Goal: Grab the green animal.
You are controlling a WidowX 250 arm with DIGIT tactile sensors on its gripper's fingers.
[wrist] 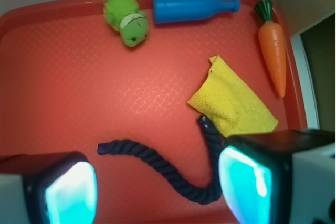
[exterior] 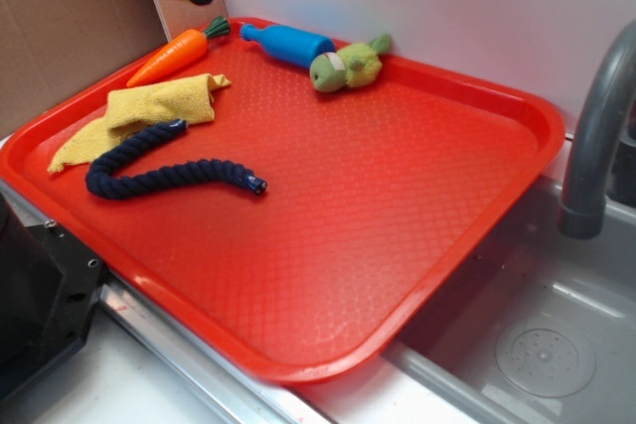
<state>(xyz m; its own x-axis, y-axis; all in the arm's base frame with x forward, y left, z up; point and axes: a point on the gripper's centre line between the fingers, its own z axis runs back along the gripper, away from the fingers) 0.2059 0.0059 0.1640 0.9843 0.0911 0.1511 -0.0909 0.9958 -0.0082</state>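
So the green animal is lying up at the far edge of the red tray, right beside the blue bottle, close enough that the two look like they touch in the exterior view. Nothing's holding it. The carrot sits past the bottle in the tray's corner, and a yellow cloth lies just beside it, with a dark blue rope curling against the cloth's edge. From the wrist view the hand hangs above the rope end of the tray, fingers spread wide and empty, well apart from the animal. A sink with a grey faucet sits next to the tray.
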